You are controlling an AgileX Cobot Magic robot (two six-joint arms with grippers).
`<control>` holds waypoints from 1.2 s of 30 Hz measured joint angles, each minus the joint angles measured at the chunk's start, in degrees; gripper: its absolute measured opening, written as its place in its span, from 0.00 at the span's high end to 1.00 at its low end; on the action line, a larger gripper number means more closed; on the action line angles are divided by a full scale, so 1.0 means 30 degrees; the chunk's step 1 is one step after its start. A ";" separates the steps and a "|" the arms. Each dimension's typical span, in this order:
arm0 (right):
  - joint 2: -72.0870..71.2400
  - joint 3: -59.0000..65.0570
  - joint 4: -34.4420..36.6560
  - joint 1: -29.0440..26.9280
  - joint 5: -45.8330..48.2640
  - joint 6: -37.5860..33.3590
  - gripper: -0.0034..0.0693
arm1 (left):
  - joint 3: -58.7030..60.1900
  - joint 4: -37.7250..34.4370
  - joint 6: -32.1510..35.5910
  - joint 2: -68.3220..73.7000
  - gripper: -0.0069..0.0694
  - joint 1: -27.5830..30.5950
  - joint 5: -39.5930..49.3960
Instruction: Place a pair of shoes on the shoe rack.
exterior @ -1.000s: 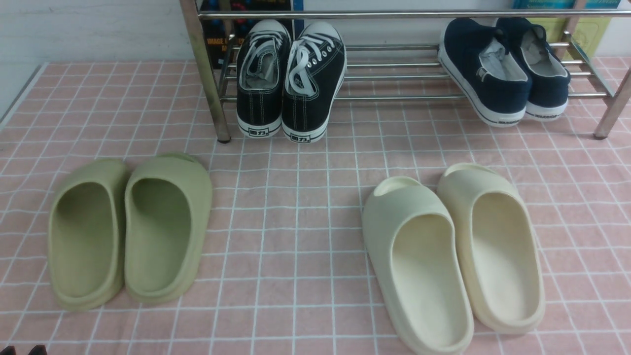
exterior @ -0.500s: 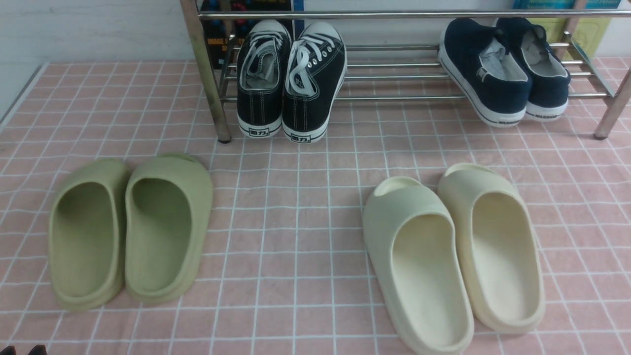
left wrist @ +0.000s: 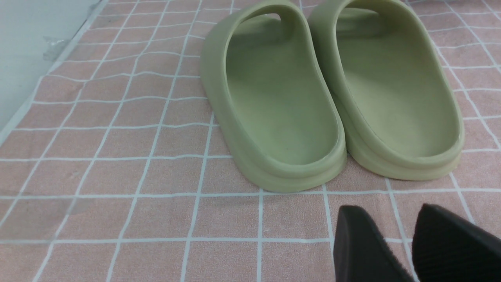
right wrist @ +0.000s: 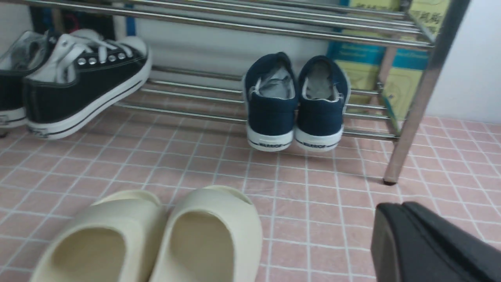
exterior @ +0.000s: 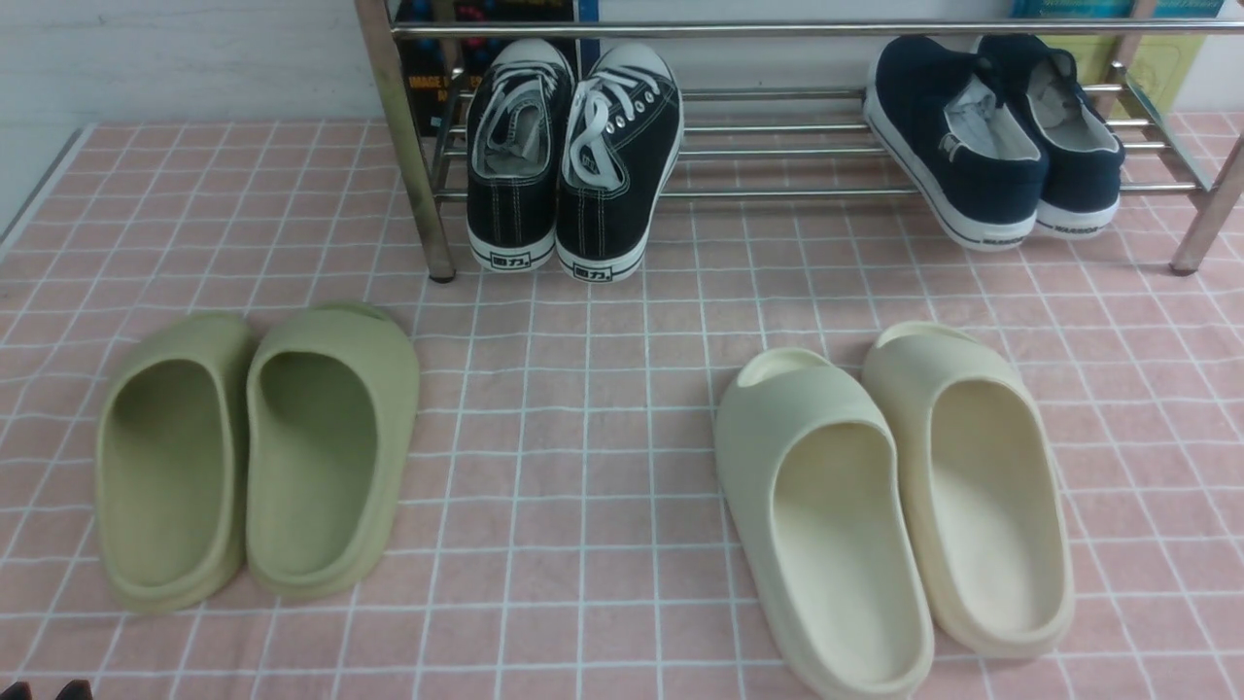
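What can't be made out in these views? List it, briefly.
- Right end effector: right wrist view, cut off by the frame corner; open or shut unclear.
- Shoe rack: front view, everything above its upper bar cut off by the top edge.
- Navy shoes: right wrist view, heel lettering too small to read.
- Left end effector: front view, only tips show at the bottom edge.

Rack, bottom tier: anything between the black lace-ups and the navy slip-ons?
Nothing. In the front view the black lace-up sneakers and the navy slip-ons sit apart on the shoe rack, with only bare bars between them.
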 joint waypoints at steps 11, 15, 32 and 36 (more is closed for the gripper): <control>-0.5148 0.6717 -0.3351 -0.0793 -0.0919 0.5574 0.98 | 0.0000 0.0003 0.0000 0.0000 0.59 0.0000 0.0000; -0.5148 0.6717 -0.3477 -0.0793 0.0278 0.5465 0.98 | 0.0000 0.0003 0.0000 0.0000 0.59 0.0000 0.0000; -0.5148 0.6602 -0.3763 -0.0793 0.2107 0.5349 0.97 | 0.0000 0.0003 0.0000 0.0000 0.59 0.0000 0.0000; -0.5148 0.6602 -0.3763 -0.0793 0.2107 0.5349 0.97 | 0.0000 0.0003 0.0000 0.0000 0.59 0.0000 0.0000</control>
